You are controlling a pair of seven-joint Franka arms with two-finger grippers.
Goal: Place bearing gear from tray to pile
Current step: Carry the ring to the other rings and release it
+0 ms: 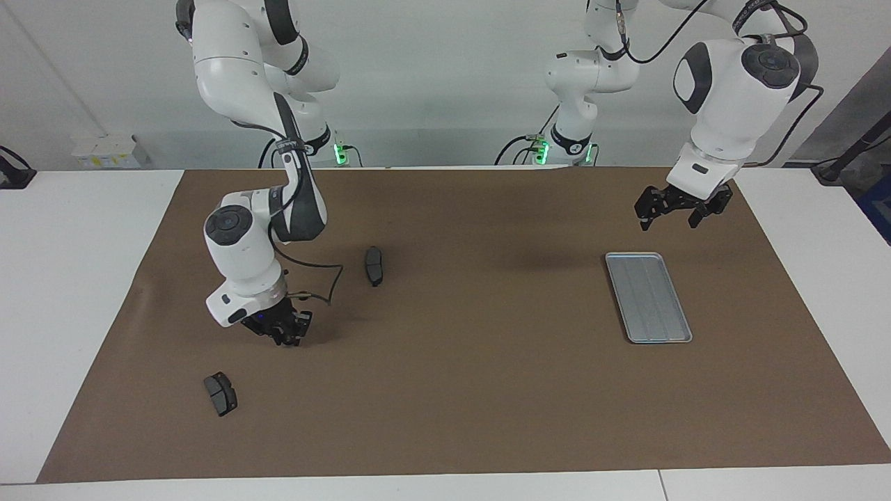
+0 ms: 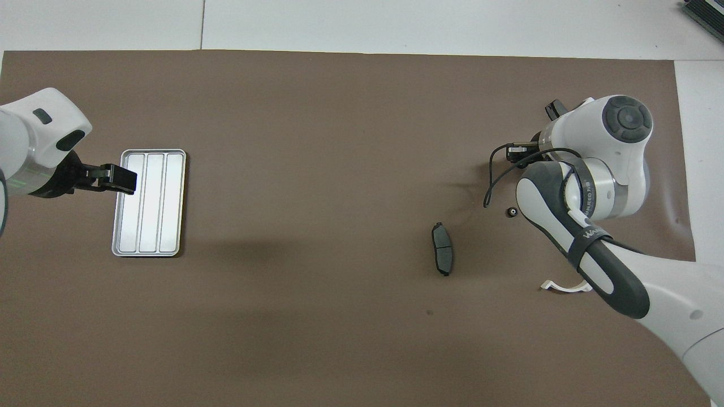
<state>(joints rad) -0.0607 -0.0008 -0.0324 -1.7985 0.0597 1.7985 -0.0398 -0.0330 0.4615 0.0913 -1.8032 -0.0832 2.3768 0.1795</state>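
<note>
The silver tray (image 1: 647,297) (image 2: 148,202) lies toward the left arm's end of the mat with nothing on it. My left gripper (image 1: 669,216) (image 2: 116,180) waits open in the air over the tray's rim. My right gripper (image 1: 285,335) hangs low over the mat among the pile, shut on a small dark bearing gear that barely shows at its tips. In the overhead view its own wrist hides it. The pile's parts lie around it: a dark brake pad (image 1: 374,265) (image 2: 442,256), a second brake pad (image 1: 221,393) (image 2: 556,107), and a white half-ring bracket (image 2: 565,286), mostly under the arm.
One small black bearing (image 2: 512,212) sits on the brown mat (image 1: 487,390) beside the right wrist. A loose black cable (image 1: 317,296) loops from that wrist. White table borders the mat on three sides.
</note>
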